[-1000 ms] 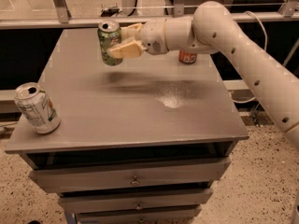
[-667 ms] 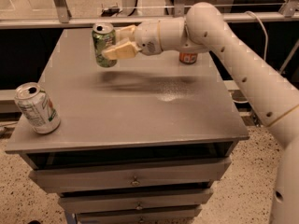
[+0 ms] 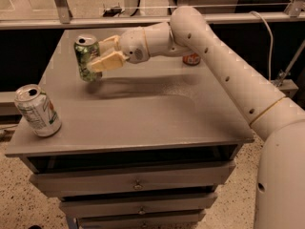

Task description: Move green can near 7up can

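My gripper (image 3: 101,54) is shut on the green can (image 3: 86,57), a dark green can with white patches and a silver top. It holds the can upright just above the grey table (image 3: 143,113), at its far left part. The cream fingers (image 3: 108,61) clasp the can's right side. The 7up can (image 3: 37,110), pale silver-white with green lettering, stands at the table's front left corner. It is well apart from the green can, nearer to me and further left.
A red-orange can (image 3: 191,59) stands at the back right of the table, partly hidden behind my arm (image 3: 224,66). Drawers (image 3: 138,185) run below the table front. A rail and glass panel (image 3: 95,20) stand behind the table.
My gripper has carried the green can to the left and a little towards the front, closer to the 7up can. The 7up can and the red-orange can have not moved.
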Robot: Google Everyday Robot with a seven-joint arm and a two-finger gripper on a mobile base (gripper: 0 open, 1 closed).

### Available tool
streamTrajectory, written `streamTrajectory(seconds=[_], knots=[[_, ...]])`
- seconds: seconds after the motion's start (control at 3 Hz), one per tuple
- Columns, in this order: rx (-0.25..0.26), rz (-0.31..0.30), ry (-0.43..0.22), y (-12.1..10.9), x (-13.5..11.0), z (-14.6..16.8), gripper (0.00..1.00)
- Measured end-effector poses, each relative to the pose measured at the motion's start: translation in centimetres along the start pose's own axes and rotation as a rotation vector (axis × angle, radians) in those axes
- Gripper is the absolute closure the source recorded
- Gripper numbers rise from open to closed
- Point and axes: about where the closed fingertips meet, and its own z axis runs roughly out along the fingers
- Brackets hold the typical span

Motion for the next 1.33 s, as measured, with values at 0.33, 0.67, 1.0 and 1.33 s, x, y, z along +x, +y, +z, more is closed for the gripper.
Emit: streamTrajectory(seconds=[0.33, 0.67, 1.0, 1.33], knots=[[-0.061, 0.010, 0.017, 1.7, 0.0, 1.0, 1.00], [-0.117, 0.026, 0.037, 3.7, 0.3, 1.2, 1.00], [-0.167, 0.029, 0.046, 5.4, 0.5, 1.3, 1.00], [-0.222, 0.022, 0.036, 7.0, 0.7, 1.8, 1.00]])
